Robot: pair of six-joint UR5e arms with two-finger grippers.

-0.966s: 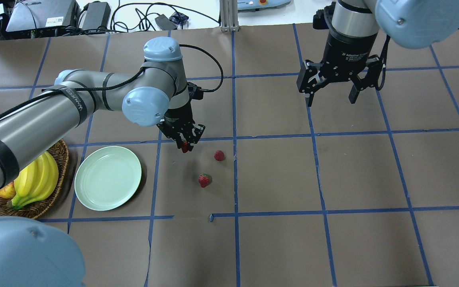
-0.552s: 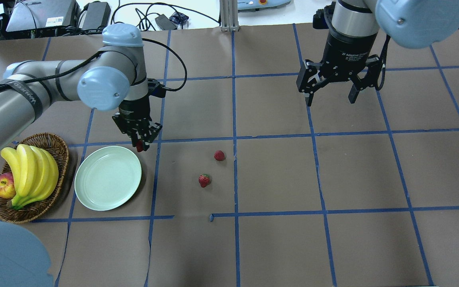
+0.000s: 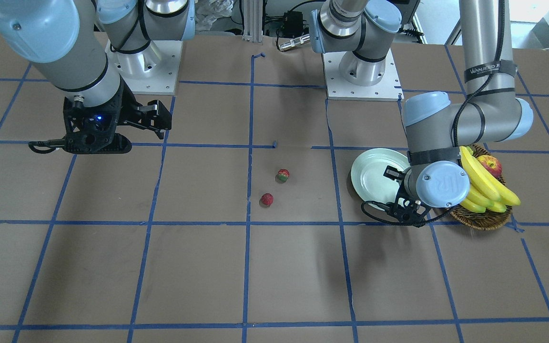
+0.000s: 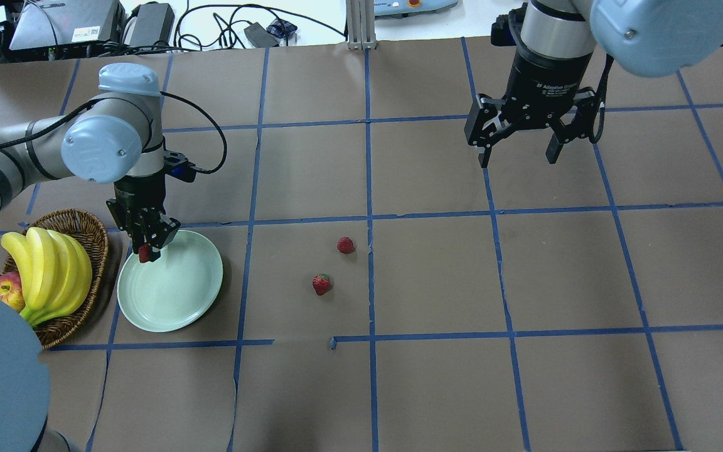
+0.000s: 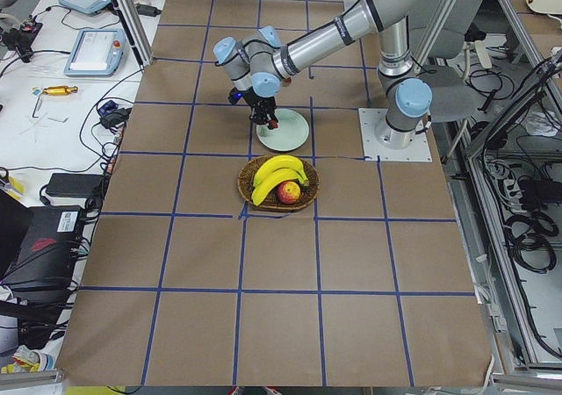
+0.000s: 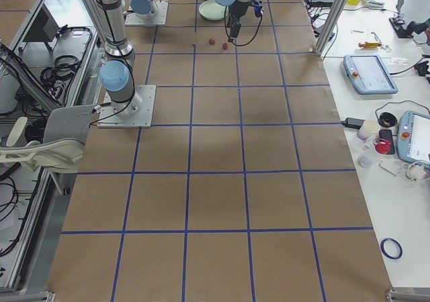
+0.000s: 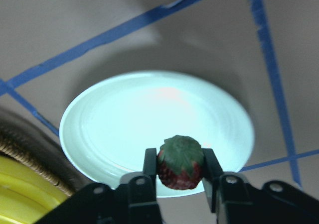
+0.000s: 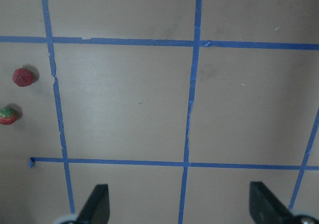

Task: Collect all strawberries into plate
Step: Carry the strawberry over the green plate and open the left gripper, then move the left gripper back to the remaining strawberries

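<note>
My left gripper [image 4: 146,253] is shut on a strawberry [image 7: 180,163] and holds it above the far left rim of the mint-green plate [image 4: 176,292]. The held berry [image 4: 144,253] shows red between the fingertips. Two more berries lie on the brown table: a raspberry farther off and a strawberry with its green cap showing [image 4: 322,284] nearer. They also show in the right wrist view [image 8: 23,77] [image 8: 8,115]. My right gripper [image 4: 516,156] hangs open and empty above the table at the far right, well away from the berries.
A brown wicker basket [image 4: 95,235] with bananas [image 4: 54,273] and an apple [image 4: 2,290] stands just left of the plate, close to my left arm. Blue tape lines grid the brown table. Cables and devices lie beyond the far edge.
My left gripper has carried the strawberry leftward from near the other two berries to above the plate's far left rim. The right arm has barely moved.
</note>
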